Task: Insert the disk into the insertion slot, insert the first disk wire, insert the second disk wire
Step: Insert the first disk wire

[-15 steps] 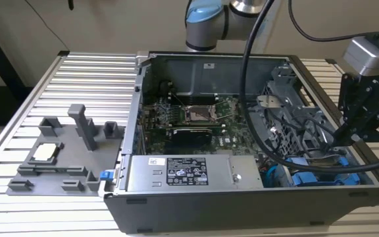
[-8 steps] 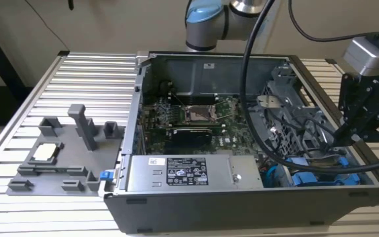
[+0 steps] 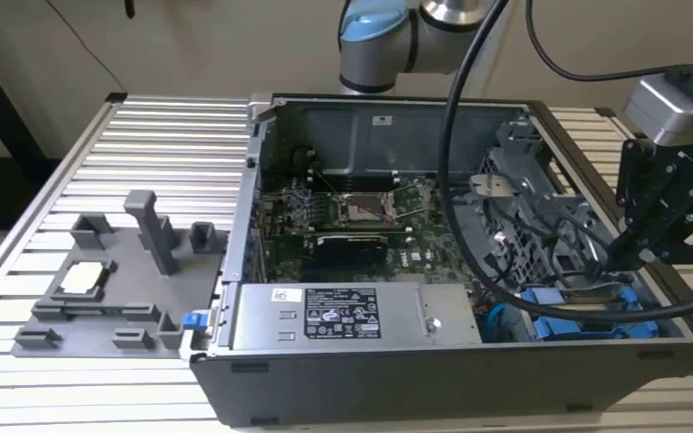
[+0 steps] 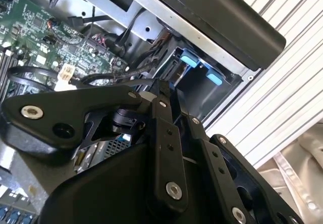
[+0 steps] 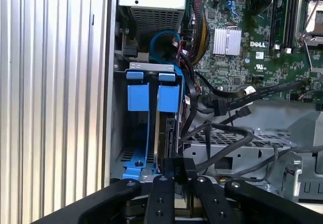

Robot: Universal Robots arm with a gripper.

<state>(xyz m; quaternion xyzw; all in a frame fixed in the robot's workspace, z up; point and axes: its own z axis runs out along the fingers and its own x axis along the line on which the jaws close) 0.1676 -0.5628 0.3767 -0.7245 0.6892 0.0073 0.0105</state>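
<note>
Closest to the lens, the gripper (image 5: 179,169) was closed up tight just behind the disk (image 5: 163,133) (whether it pinched a plug could not be told). That disk stood in the insertion slot (image 5: 151,66), toward five o'clock of the computer case (image 3: 359,383) in the exterior view. Seating a wire well would likely need a square, gentle push. Black cables (image 5: 222,133) crowded one side and the side wall (image 5: 112,108) the other, so room looked slim.

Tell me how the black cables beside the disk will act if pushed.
Probably floppy: the cables loop loosely over the grey cage, so they should bend aside. Likely light, being thin. They cross one another beside the disk, so a push may snag them.
</note>
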